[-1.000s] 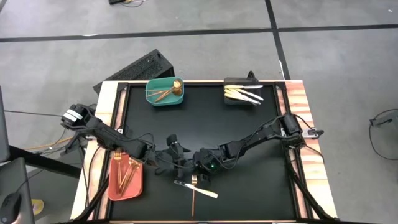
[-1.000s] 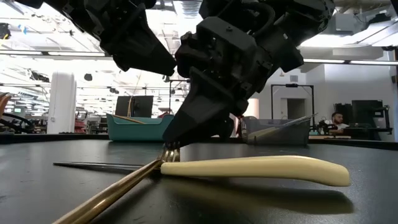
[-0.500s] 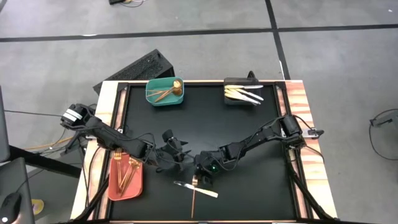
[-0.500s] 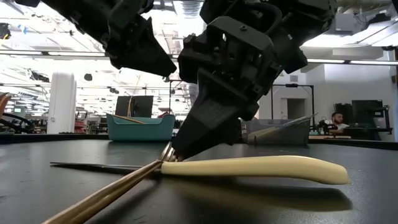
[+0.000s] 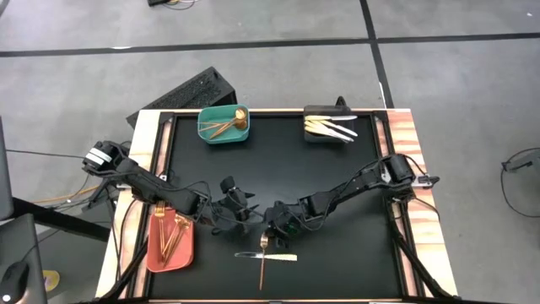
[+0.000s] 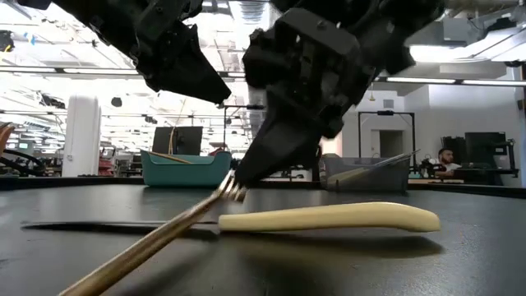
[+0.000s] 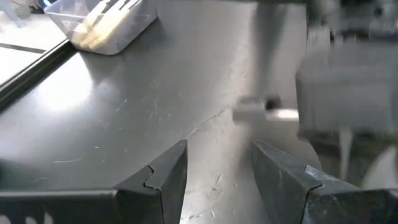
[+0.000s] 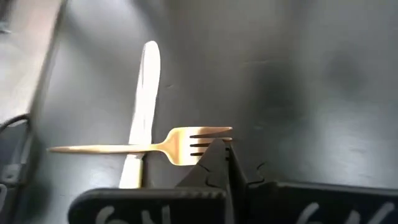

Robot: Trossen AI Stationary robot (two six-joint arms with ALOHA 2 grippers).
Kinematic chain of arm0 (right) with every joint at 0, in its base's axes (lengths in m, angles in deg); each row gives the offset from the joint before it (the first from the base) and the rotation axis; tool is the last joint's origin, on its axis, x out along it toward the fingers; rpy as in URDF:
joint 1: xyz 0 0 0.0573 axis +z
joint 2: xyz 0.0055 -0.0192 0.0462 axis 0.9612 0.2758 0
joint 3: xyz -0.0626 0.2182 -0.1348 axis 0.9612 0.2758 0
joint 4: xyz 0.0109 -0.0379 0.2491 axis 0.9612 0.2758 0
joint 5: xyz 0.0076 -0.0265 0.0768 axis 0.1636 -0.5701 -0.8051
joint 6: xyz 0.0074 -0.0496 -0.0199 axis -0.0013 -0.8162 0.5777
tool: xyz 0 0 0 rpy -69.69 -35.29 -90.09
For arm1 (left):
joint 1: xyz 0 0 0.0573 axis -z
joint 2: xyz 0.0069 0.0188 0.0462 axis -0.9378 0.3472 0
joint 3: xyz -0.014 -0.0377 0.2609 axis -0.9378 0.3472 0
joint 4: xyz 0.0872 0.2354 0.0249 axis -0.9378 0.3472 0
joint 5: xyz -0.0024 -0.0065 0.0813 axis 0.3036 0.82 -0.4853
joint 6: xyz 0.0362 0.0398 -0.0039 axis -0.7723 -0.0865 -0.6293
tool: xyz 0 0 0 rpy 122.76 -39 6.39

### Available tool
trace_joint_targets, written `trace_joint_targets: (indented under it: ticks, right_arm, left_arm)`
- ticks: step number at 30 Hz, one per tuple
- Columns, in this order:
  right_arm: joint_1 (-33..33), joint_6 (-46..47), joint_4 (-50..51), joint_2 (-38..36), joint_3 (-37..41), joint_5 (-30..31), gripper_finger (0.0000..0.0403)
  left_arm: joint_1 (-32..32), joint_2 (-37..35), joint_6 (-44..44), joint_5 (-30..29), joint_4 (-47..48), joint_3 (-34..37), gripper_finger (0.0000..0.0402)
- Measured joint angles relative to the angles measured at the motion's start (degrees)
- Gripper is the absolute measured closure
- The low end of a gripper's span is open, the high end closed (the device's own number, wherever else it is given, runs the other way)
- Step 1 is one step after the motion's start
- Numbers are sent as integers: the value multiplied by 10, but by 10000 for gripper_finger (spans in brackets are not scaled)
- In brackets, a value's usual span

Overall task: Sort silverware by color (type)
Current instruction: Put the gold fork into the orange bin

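A gold fork [image 8: 124, 148] lies crosswise over a white-handled knife [image 8: 143, 93] near the table's front middle. My right gripper [image 8: 227, 148] is shut at the fork's tine end, coming from the far right. In the low view the fork [image 6: 156, 238] slants, tines raised above the knife's handle [image 6: 329, 218]. Just left of the right gripper, my left gripper [image 7: 217, 168] hovers open over bare table with nothing between its fingers. Other silverware lies in the bins. My right gripper pinches the tips of the fork's tines [image 8: 219, 132] with only the free ends of its two fingers. The fingers slant down from the table's right side, roughly across the fork. The tine end [image 6: 234, 191] is raised while the handle [image 6: 99, 275] slopes down toward the table's near edge.
A teal bin [image 5: 224, 127] with gold utensils stands at the far left. A dark bin [image 5: 329, 128] with white knives stands at the far right. A salmon tray [image 5: 170, 241] with gold pieces lies at the left edge. The black mat [image 5: 354, 253] is bare to the right of the fork.
The knife has turned about on the table, from slanting to lying nearly level across it, under the fork. The fork's tine end has risen off the knife with my right gripper while its handle stays low. My left gripper has turned slightly in place.
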State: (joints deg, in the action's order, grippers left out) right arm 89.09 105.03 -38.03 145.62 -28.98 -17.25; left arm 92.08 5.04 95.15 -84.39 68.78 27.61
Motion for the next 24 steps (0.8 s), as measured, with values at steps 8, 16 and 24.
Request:
trace_joint_targets:
  ticks: [8,16,24]
  right_arm:
    - [42,-25,146,-112,0,197,397]
    - [86,-65,192,-185,0,381,397]
    - [101,-144,160,-181,0,436,397]
  left_arm:
    - [0,0,1,76,-21,0,239]
    - [-1,1,-26,79,-88,1,239]
    - [-8,1,-51,127,-151,1,239]
